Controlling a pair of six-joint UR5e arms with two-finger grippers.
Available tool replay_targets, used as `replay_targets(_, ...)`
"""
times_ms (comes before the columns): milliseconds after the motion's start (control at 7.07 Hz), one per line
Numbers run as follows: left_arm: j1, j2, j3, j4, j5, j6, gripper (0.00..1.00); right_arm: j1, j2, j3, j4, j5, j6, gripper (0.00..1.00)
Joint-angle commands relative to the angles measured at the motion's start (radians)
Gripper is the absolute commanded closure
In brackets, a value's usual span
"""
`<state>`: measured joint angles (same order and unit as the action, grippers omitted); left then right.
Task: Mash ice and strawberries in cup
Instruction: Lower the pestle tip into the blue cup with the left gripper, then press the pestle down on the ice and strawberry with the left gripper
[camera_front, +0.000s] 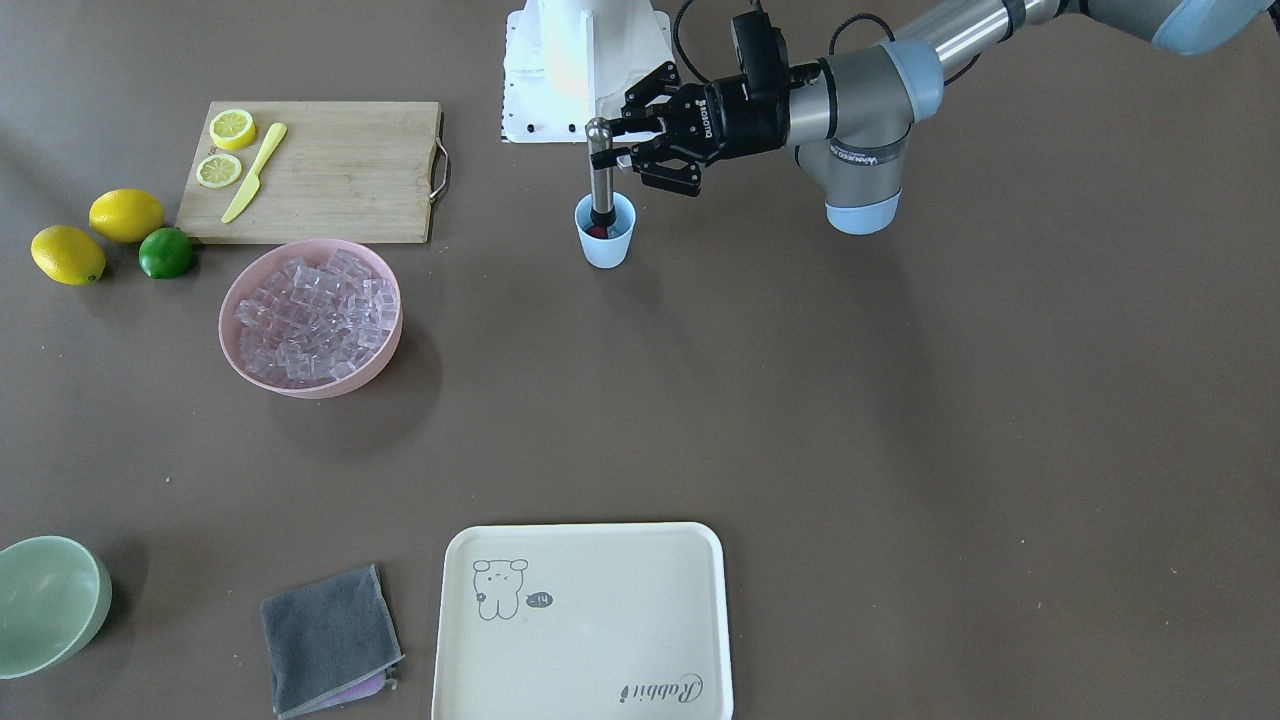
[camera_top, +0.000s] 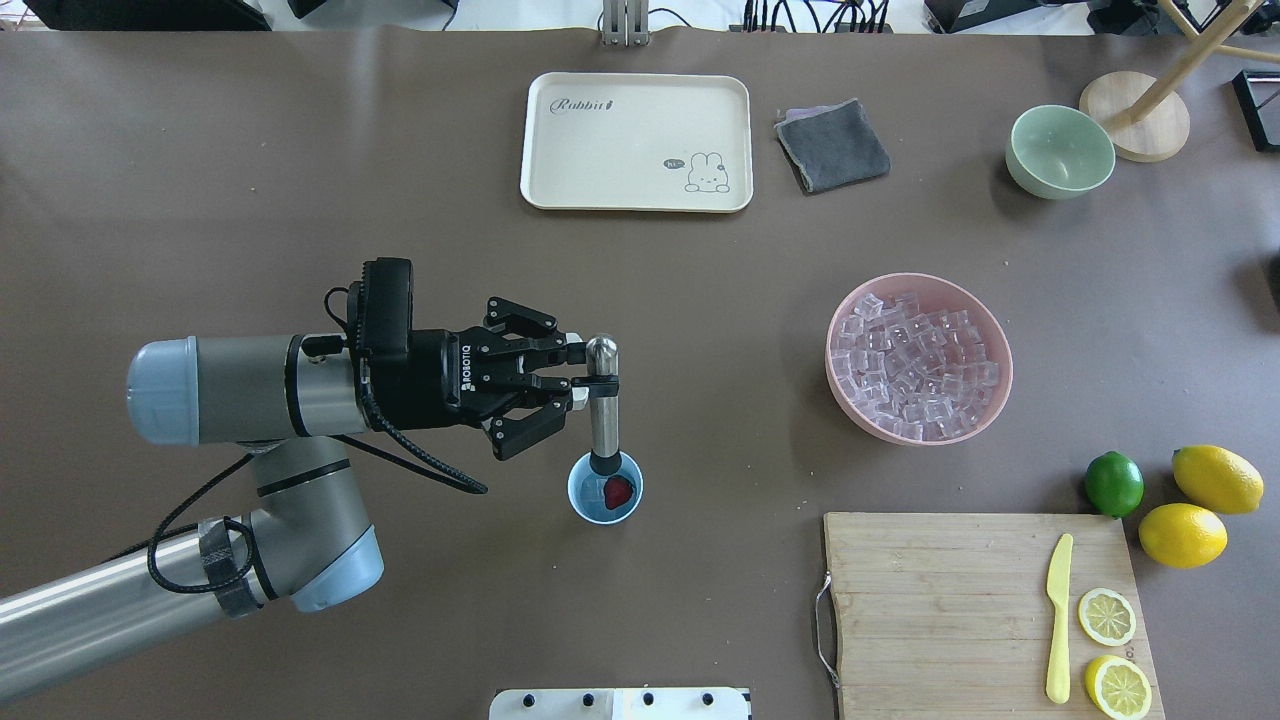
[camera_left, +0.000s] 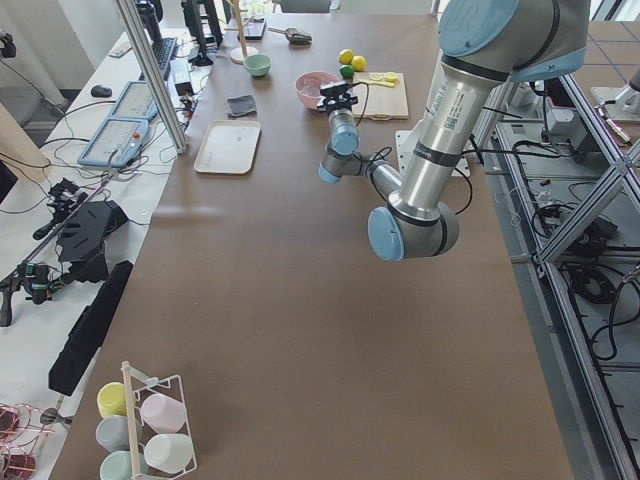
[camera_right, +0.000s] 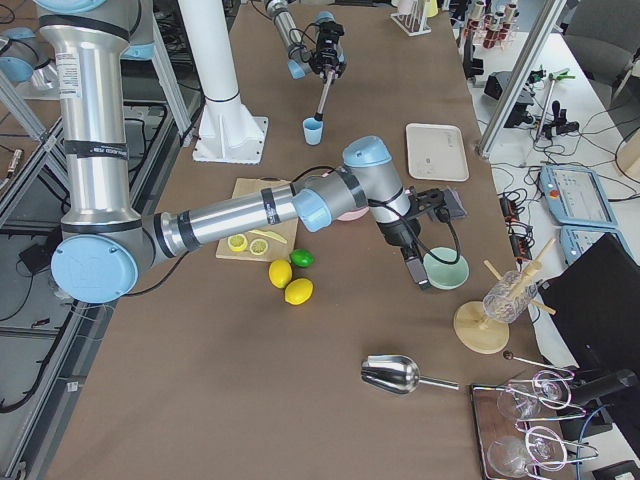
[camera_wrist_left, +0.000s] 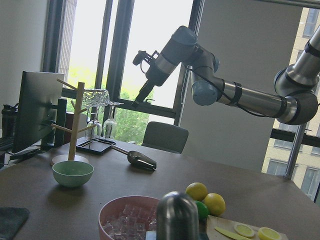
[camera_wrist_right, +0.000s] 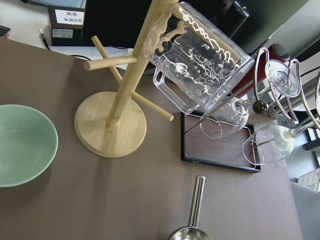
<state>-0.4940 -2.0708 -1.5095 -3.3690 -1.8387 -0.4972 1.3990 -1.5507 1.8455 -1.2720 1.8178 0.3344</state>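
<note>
Brown desk stretches wide around me, with a cream tray (camera_top: 640, 195) and a grey cloth (camera_top: 832, 147) at the far edge and a cutting board (camera_top: 940, 600) with lemon slices (camera_top: 1106, 617) near me on the right. My left gripper (camera_top: 588, 378) is clenched on a metal muddler (camera_top: 603, 420), pinching it just below its rounded top. The tool stands nearly upright with its dark foot down inside the cup (camera_top: 578, 497). The cup sits near my base, about the middle of the desk. The strawberry (camera_top: 619, 490) lies on its floor right beside the muddler's foot, not clearly under it. All the ice (camera_top: 918, 365) I can see is heaped in the pink bowl (camera_top: 832, 352), well apart to the right of the cup; I see none in the cup itself. My right gripper (camera_right: 415, 274) hangs far off to the right by the green bowl (camera_top: 1060, 150), and I cannot tell whether it is released or clenched. Nothing steadies the cup, so I judge that a push landing off-centre could tip it or skid it across the desk. Because I hold the muddler so high, a sideways load at the foot could swivel it in my grip. The berry could also roll out from under the foot, and mashing now would leave the ice out.
</note>
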Motion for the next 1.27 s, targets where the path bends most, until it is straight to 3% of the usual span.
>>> replay_targets(0, 0.015, 0.006, 0.002, -0.001, 0.004, 0.002, 1.0, 0.0, -0.002, -0.003, 0.003, 0.0, 0.0, 0.0)
replay_targets(1131, 0.028, -0.003, 0.055, -0.003, 0.009, 0.035, 1.0, -0.002, 0.004, -0.014, 0.003, 0.0, 0.0, 0.0)
